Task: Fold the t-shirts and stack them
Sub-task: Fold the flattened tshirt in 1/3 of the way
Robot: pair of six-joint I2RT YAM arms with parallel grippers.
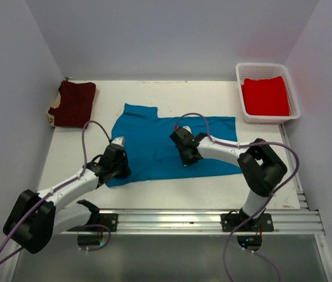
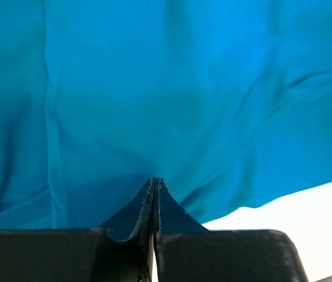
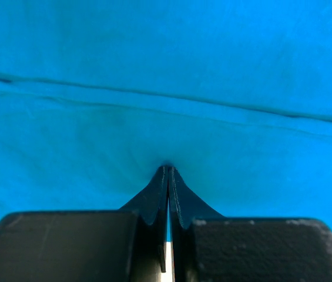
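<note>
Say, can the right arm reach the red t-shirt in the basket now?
Probably not yet: the right gripper is shut on the teal t-shirt. Otherwise the way to the red t-shirt looks free.

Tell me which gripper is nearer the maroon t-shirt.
Left. The left gripper pinches the teal t-shirt at its near-left corner; the right gripper pinches farther right.

Both wrist views cut off the teal-blue t-shirt [image 2: 183, 88] at their edges; cloth between the closed jaws is hidden.
</note>
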